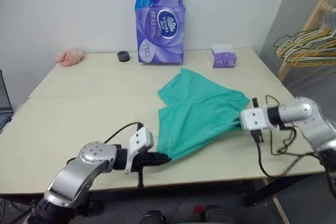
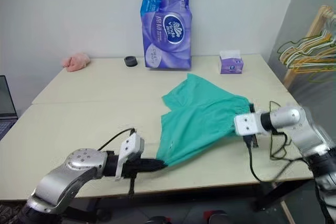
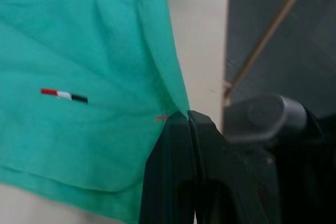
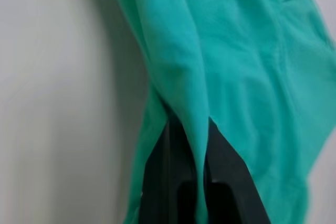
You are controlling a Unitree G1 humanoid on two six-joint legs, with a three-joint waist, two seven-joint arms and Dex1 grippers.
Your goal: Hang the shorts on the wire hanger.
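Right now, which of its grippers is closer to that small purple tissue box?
Right. The right gripper pinches the shorts well in front of the tissue box; the left gripper grips their near corner.

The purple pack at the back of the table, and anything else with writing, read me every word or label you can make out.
"Vinda": blue oval logo on the purple pack.
Chinese characters and small print on the pack: too blurred to read.
Tissue box: print too small to read.
Shorts: a red, white and black tag, no lettering.
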